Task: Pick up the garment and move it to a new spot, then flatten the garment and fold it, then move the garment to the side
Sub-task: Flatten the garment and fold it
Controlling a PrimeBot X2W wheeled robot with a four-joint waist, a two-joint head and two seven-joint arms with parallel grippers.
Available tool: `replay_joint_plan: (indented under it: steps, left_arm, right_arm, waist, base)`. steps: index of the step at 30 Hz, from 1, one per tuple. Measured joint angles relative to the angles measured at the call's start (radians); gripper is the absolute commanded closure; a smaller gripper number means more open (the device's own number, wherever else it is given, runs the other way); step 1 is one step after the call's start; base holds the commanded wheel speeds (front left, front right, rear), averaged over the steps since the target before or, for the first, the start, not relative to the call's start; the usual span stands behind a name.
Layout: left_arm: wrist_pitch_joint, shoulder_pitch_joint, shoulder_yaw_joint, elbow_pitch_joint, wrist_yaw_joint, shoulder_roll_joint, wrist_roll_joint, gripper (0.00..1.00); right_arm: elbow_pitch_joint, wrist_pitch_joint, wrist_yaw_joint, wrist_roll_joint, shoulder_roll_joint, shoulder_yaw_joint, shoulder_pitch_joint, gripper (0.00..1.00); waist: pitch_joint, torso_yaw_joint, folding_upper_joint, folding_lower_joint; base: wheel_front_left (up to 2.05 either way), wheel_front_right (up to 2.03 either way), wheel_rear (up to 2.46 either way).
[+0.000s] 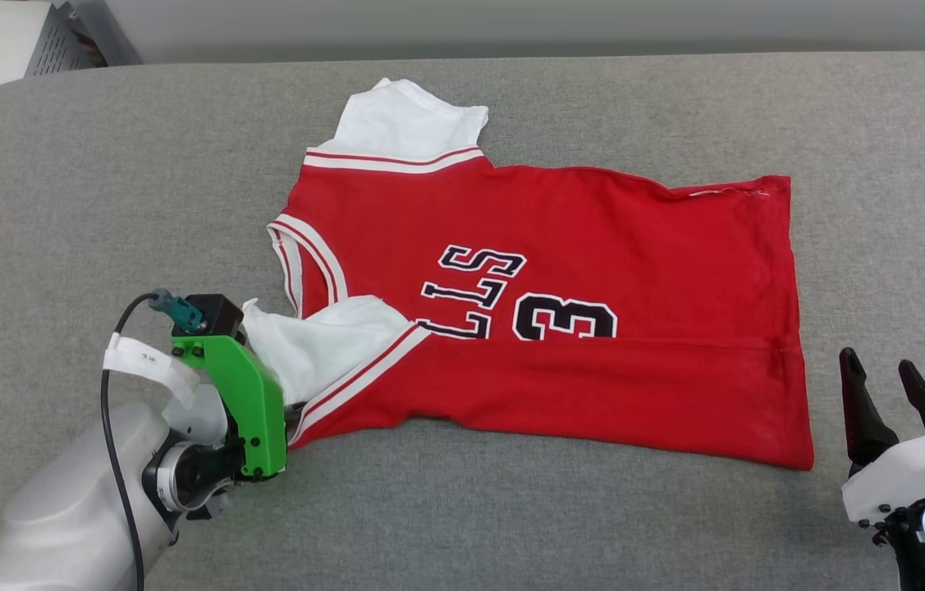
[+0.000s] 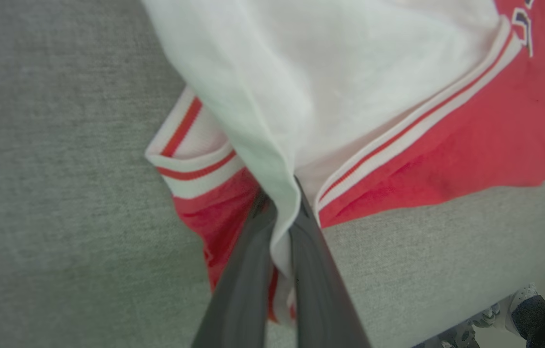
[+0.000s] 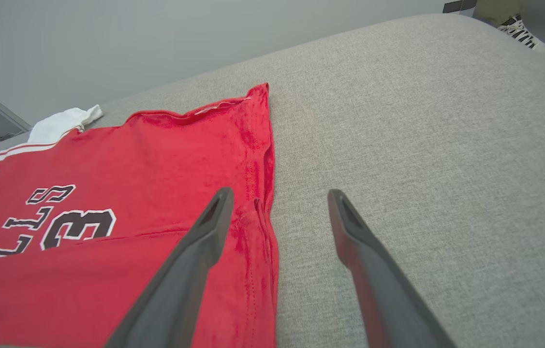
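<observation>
Garment (image 1: 560, 328) on table (image 1: 593, 525), centre.

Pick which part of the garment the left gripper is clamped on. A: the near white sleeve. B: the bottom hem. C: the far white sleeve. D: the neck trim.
A: in the left wrist view the left gripper is shut on the edge of the near white sleeve of the garment.
</observation>
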Motion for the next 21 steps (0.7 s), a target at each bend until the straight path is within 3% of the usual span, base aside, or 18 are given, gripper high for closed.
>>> replay_joint_plan:
  steps: [5, 14, 21]
  left_arm:
    - [-0.025, 0.0, -0.011, -0.07, 0.008, 0.019, 0.033, 1.0]
    - [-0.043, 0.013, -0.004, -0.26, 0.084, 0.1, 0.068, 1.0]
    - [-0.04, 0.023, 0.0, -0.34, 0.115, 0.123, 0.073, 1.0]
  right_arm:
    - [0.018, 0.157, 0.0, 0.037, -0.017, -0.009, 0.002, 0.0]
    - [0.025, 0.478, 0.0, 0.091, -0.093, 0.009, 0.003, 0.0]
    - [0.057, 0.575, 0.0, 0.102, -0.111, 0.069, -0.032, 0.0]
  waist:
    - [-0.023, 0.005, 0.0, 0.0]
    - [-0.038, 0.025, 0.0, 0.0]
    - [-0.013, 0.041, 0.0, 0.0]
  base:
    - [0.0, 0.0, 0.0]
    - [0.0, 0.0, 0.0]
    - [0.0, 0.0, 0.0]
